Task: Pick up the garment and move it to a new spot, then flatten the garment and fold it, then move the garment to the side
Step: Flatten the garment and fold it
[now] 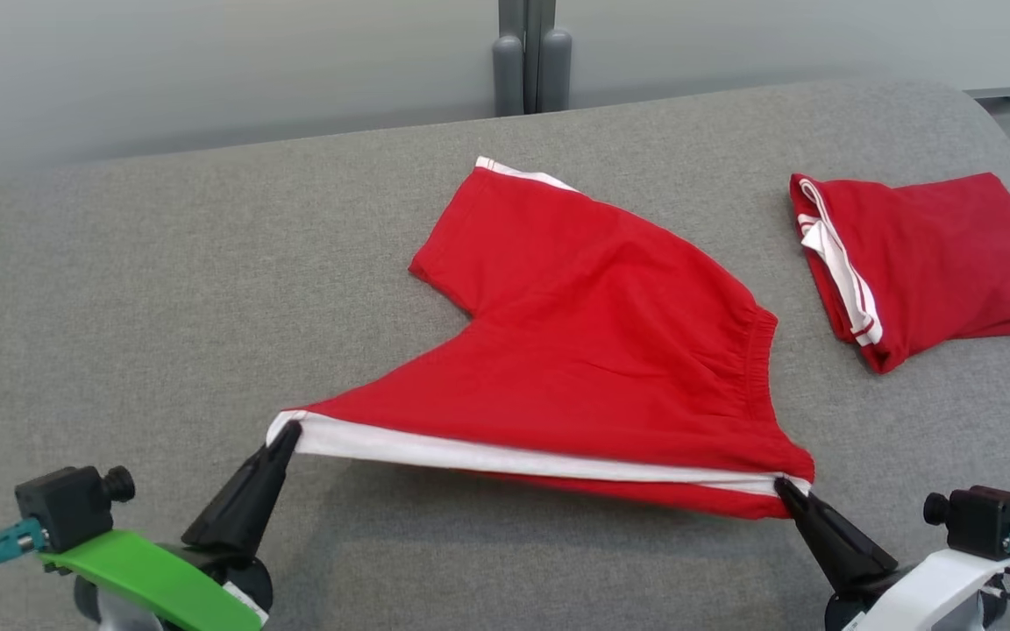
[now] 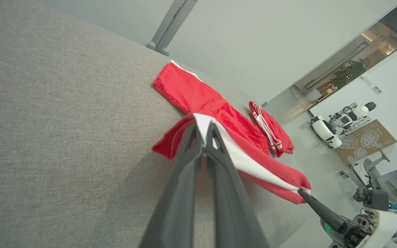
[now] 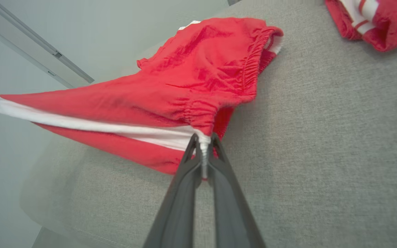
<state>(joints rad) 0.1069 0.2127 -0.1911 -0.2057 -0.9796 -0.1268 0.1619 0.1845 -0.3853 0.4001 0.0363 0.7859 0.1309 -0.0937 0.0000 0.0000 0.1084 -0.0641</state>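
A pair of red shorts [image 1: 610, 350] with a white side stripe lies across the grey cushioned surface [image 1: 163, 289], its near edge lifted and stretched taut. My left gripper [image 1: 288, 431] is shut on the stripe's left end at the leg hem, seen close in the left wrist view [image 2: 203, 132]. My right gripper [image 1: 787, 484] is shut on the stripe's right end by the elastic waistband, seen close in the right wrist view [image 3: 203, 140]. The far leg of the shorts [image 2: 184, 91] rests flat on the surface.
A second red garment [image 1: 935, 254], folded, with white trim, lies at the right of the surface. A grey post [image 1: 531, 61] stands behind the far edge. Another robot [image 2: 339, 122] and a chair stand on the floor beyond, in the left wrist view.
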